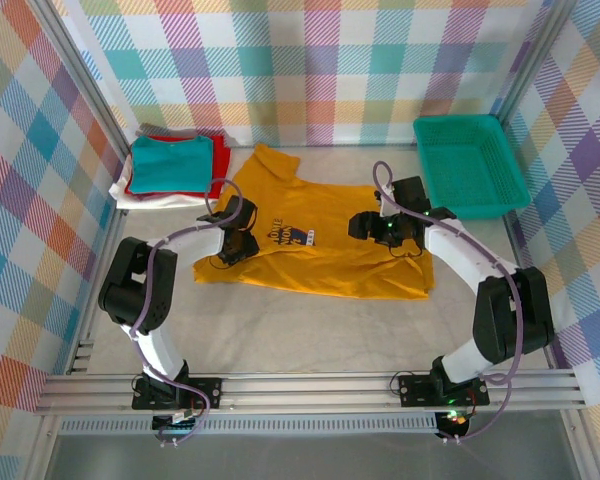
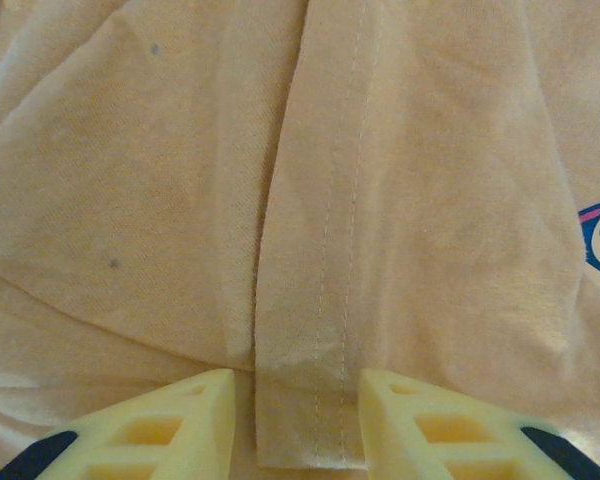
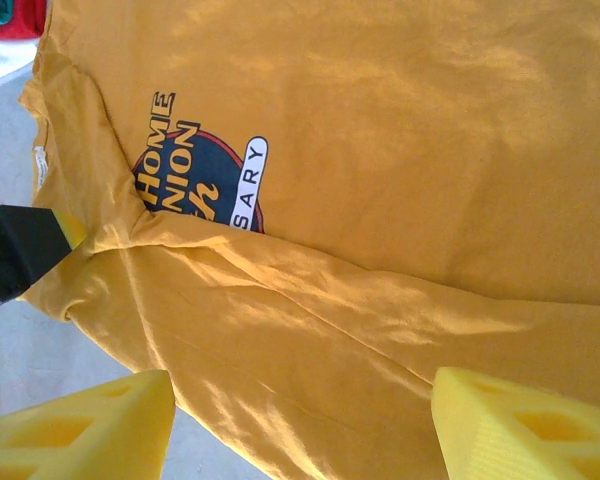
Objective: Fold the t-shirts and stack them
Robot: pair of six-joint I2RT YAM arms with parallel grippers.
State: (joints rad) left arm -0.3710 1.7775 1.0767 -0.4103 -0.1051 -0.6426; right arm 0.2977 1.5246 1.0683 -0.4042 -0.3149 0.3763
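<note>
As my screens stand at this moment, the tally reads four tees finished and one in hand.

Item 1, stack point(image 1: 170, 170), far-left corner of the bench point(image 1: 310, 330). Teal tee point(image 1: 172, 158) on top, red tee point(image 1: 218, 172) under it, white tee point(image 1: 145, 200) showing along the near edge, and grey tee point(image 1: 155, 130) just peeping out at the back. All are folded, and I judge this portion complete.

Item 2, mustard-yellow tee point(image 1: 330, 250). It lies mid-bench between the two arms, mostly flat, with the chest print point(image 1: 288, 237) facing up and one part reaching toward the stack. On the right wrist camera it is wrinkled, with a long crease running below the print. It is not folded to stack size and not on the stack.

Item 3, left claw point(image 1: 235, 245). It sits low at the tee's left edge. Its fingers are apart and stand on either side of a stitched hem strip point(image 2: 315, 300), with nothing pinched.

Item 4, right claw point(image 1: 365, 225). It is over the tee's right part, beside the print. Its fingers are spread wide above the cloth and it carries nothing.

Item 5, green basket point(image 1: 470, 165). It sits in the far-right corner, well apart from the tee, and plays no part here.

Outstanding: by my reckoning, I have yet to fold the yellow tee down and set it on the stack. By count the job is mostly done, though this last tee looks barely begun.
</note>
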